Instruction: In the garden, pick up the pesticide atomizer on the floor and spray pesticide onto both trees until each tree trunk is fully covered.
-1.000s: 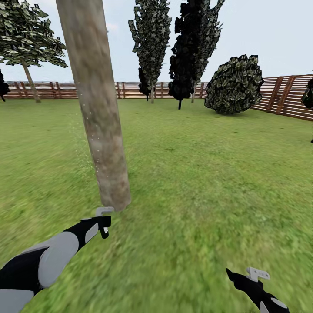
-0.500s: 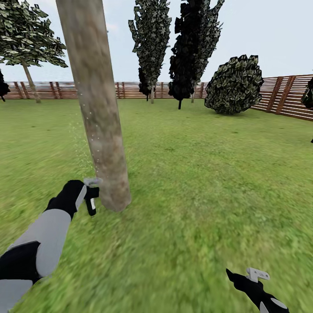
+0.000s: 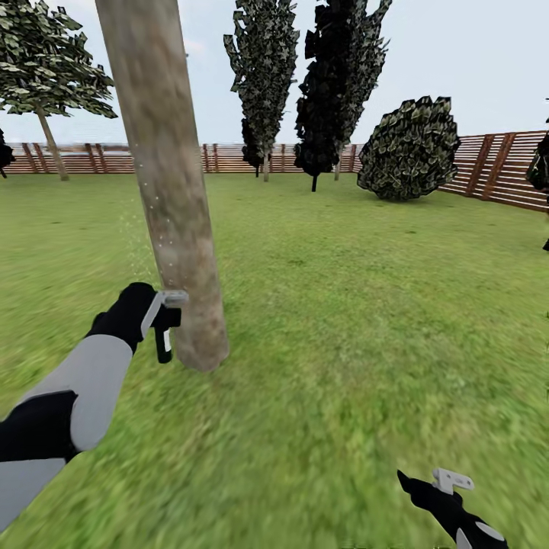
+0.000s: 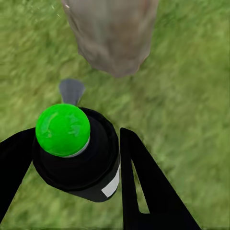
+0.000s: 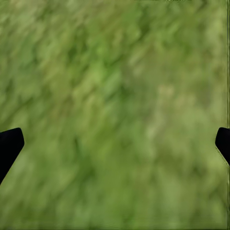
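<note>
One tree trunk point(image 3: 169, 206) stands right in front of me on the lawn point(image 3: 343, 320), and the pesticide atomizer point(image 4: 76, 151) is already off the ground: my left gripper point(image 3: 162, 329) has it clamped between its two black fingers point(image 4: 143, 187), its top showing bright green in the left wrist view. Fine pale specks dot the bark and drift in the air just left of the trunk, so spraying looks under way low on this trunk; I judge the coverage far from complete, and how much of the upper trunk is done I cannot tell. The second tree is, as I read it, not yet treated; a leafy tree point(image 3: 47, 69) stands far off at the left by the wooden fence point(image 3: 488, 171). My left arm reaches forward, wrist raised, holding the atomizer just beside the trunk's lower left side, near its base. My right gripper point(image 3: 446, 488) hangs low at the near right, jaws spread wide over bare grass, holding nothing.
</note>
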